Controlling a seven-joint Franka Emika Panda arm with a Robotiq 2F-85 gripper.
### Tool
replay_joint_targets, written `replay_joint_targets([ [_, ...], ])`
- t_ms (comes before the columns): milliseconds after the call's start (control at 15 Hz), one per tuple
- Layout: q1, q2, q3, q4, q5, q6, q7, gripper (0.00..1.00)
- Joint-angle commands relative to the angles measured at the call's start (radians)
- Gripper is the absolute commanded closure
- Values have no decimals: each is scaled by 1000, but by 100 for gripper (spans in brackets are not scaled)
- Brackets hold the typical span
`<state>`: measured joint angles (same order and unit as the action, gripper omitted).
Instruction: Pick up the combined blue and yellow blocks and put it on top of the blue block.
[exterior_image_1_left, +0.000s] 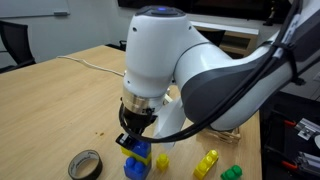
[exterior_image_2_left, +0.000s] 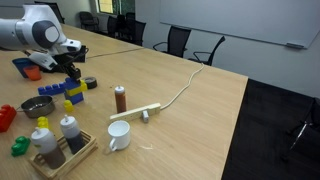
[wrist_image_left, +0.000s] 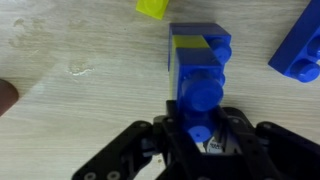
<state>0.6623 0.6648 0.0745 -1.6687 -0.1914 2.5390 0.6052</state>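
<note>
Brick pair (wrist_image_left: 198, 60) judged light, rigid, smooth plastic; slip likely unless flat sides are pinched. Gripper (wrist_image_left: 200, 122) seen clamped on blue top part, well above surface (wrist_image_left: 70, 100). Blue brick (wrist_image_left: 298, 50) just right.

combined blue and yellow blocks (wrist_image_left: 198, 62), blue with a yellow band, stud facing up, blue block (wrist_image_left: 300, 45) close by, apart

Quick count: one blue-and-yellow studded brick pair (exterior_image_1_left: 137, 152), two loose yellow plastic bricks (exterior_image_1_left: 162, 160) at its 3 o'clock, one green brick (exterior_image_1_left: 231, 172). Plus one black tape roll (exterior_image_1_left: 85, 163), one white mug (exterior_image_2_left: 118, 135).
</note>
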Motion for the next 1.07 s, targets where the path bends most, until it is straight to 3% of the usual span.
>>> replay_joint_targets([
  [0,25,8,-40,-32,-17,67,23,90],
  [200,16,5,-25,-39,4,64,-7,90],
  [267,12,3,-18,-41,7,66,-19,78],
  [333,13,0,-17,-44,5,68,-26,40],
  [400,8,-4,-8,-48,11,72,-41,39],
  [600,-21,-6,39,-84,52,117,-104,19],
  [667,20,12,-6,-47,33,71,-53,37],
  [867,16,12,4,-55,50,93,-80,19],
  [933,14,12,4,-56,50,93,-82,19],
  [1000,13,12,4,-56,51,93,-83,5],
])
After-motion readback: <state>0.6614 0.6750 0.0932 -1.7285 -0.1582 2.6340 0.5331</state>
